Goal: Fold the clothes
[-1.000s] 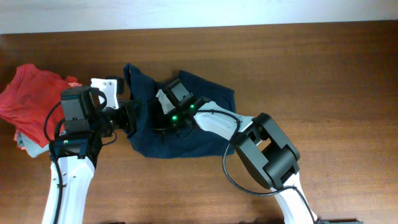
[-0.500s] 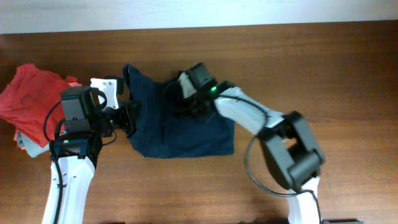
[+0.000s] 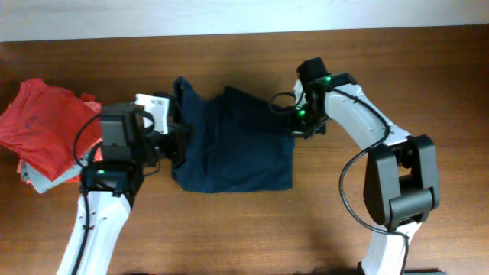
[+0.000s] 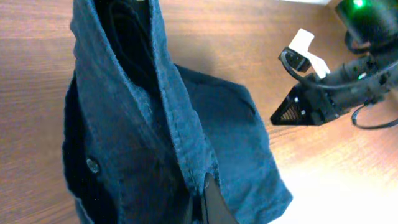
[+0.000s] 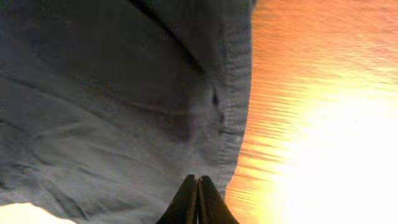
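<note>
The dark navy garment (image 3: 233,149) lies partly spread on the wooden table (image 3: 428,76), with its left part bunched and lifted. My left gripper (image 3: 177,145) is shut on a fold at its left edge; the pinched fold shows in the left wrist view (image 4: 205,196), where the garment (image 4: 143,124) takes up the left and middle of the frame. My right gripper (image 3: 295,127) is at the garment's upper right edge. In the right wrist view its fingers (image 5: 197,182) are shut just over the fabric (image 5: 112,93) next to the hem, with nothing seen between them. It also shows in the left wrist view (image 4: 277,118).
A pile of red and coral garments (image 3: 42,126) lies at the table's left edge, with a light blue one (image 3: 29,177) under it. A white wall runs along the table's far edge (image 3: 244,19).
My right gripper has moved from the middle of the garment out to its right edge. My left gripper has shifted right with the garment's left edge, and the garment lies flatter.
</note>
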Motion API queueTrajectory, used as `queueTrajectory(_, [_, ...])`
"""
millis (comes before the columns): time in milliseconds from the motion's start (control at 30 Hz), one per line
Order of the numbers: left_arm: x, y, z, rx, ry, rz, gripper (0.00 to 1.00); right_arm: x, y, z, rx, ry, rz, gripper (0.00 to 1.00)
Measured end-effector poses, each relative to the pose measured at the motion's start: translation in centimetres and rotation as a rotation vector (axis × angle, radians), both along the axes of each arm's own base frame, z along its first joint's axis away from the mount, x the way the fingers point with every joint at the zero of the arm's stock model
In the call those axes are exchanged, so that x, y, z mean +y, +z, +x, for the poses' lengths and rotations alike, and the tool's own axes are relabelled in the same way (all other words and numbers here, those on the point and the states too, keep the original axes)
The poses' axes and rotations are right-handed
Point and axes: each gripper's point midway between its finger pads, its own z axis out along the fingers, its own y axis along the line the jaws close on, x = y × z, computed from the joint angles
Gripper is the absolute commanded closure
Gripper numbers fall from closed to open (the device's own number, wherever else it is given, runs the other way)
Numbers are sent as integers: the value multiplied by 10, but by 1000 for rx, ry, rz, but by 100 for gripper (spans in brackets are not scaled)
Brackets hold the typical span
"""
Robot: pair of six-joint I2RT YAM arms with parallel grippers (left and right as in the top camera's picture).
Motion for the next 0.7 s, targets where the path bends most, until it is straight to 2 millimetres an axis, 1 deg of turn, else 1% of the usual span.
queueTrajectory(100, [-13,1,2,-23,-15,24,99,-10,-5,-3,14,27,-17,95])
queueTrajectory(233, [-31,4,12,-73,-28,30,99,-13,-11,-9,29,59,-27,95])
queueTrajectory(300, [-38,2,17,-81,-29,23,99,-14,-19,-15,39,72,-30,94])
queueTrajectory(367, [-41,4,21,-88,-22,10,99,-15,-27,-19,45,76,-33,94])
queueTrajectory(467, [-41,7,24,-97,-5,-7,99,-17,-48,-28,46,81,-35,95])
queueTrajectory(500, [-42,9,25,-102,-2,-11,99,-17,-51,-29,39,81,-29,94])
queueTrajectory(700, [-43,12,28,-114,7,-23,99,-16,-52,-30,-15,84,-17,95])
